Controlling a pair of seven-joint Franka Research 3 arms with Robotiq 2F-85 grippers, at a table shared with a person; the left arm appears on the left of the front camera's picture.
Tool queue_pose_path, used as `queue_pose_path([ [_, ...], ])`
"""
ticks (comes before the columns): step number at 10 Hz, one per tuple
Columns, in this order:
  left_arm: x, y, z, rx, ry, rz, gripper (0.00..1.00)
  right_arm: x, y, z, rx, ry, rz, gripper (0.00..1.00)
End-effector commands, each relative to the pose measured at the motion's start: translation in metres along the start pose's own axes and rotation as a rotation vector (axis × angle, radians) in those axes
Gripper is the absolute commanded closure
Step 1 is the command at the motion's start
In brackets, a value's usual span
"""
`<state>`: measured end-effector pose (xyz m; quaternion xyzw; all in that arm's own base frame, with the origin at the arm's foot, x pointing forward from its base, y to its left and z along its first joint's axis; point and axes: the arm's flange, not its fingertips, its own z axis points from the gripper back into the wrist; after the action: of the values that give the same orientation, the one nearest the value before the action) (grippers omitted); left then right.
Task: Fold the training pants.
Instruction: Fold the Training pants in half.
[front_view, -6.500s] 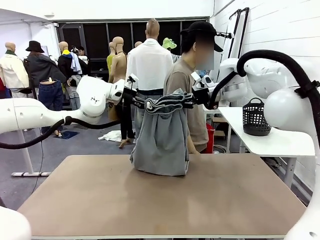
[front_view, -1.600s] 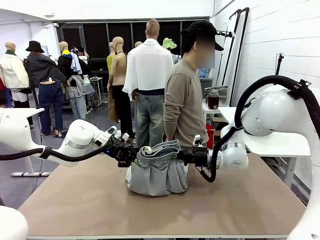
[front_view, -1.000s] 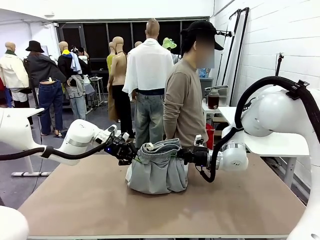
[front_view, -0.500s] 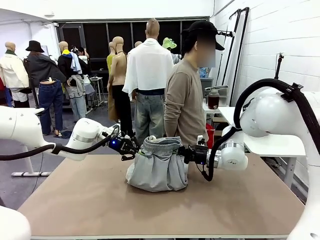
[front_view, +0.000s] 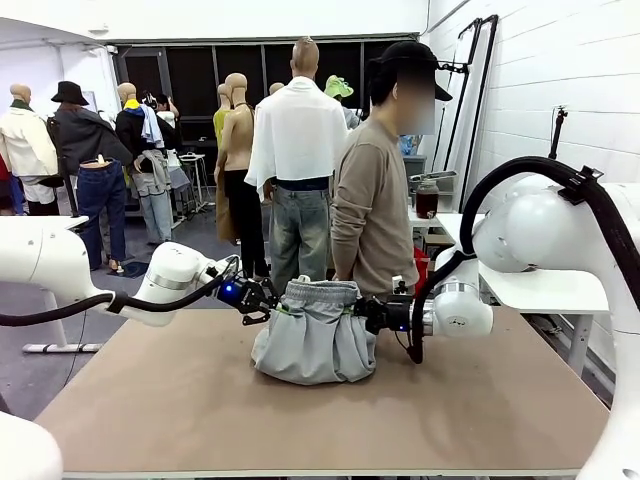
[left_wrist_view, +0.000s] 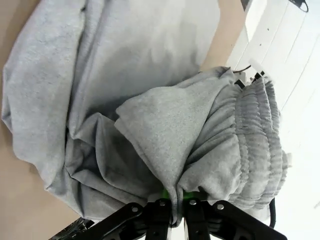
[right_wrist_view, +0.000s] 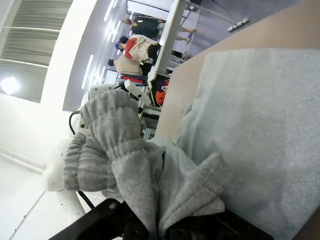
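The light grey training pants hang bunched over the middle of the table, waistband up, their lower part heaped on the tabletop. My left gripper is shut on the waistband's left end, and my right gripper is shut on its right end. In the left wrist view the gathered waistband runs away from my left gripper, with cloth pinched between the green pads. The right wrist view shows folds of the pants pinched in my right gripper, and more grey cloth lying flat on the table.
A person stands just behind the table's far edge, right behind the pants. The brown table has bare room to the left, right and front. A white side table stands at the right.
Both grippers have lowered the waistband. The heap of cloth on the table is new.
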<state>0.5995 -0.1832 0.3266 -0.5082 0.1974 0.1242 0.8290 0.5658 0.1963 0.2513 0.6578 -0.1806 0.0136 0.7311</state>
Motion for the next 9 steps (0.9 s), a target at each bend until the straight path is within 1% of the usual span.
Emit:
queue_pose_path([
  [1,0.021,0.006,0.006,0.039,-0.022,0.083,1.00,0.017,-0.001,0.010,-0.076,-0.010,-0.031,1.00],
  [5,0.046,0.020,0.002,0.047,-0.043,0.146,1.00,0.027,-0.007,0.018,-0.135,-0.029,-0.038,1.00],
  [6,0.049,0.021,0.002,0.053,-0.049,0.154,1.00,0.029,-0.011,0.018,-0.148,-0.041,-0.030,1.00],
  [9,0.052,0.028,0.002,0.067,-0.061,0.191,1.00,0.029,-0.020,0.015,-0.185,-0.029,-0.046,1.00],
])
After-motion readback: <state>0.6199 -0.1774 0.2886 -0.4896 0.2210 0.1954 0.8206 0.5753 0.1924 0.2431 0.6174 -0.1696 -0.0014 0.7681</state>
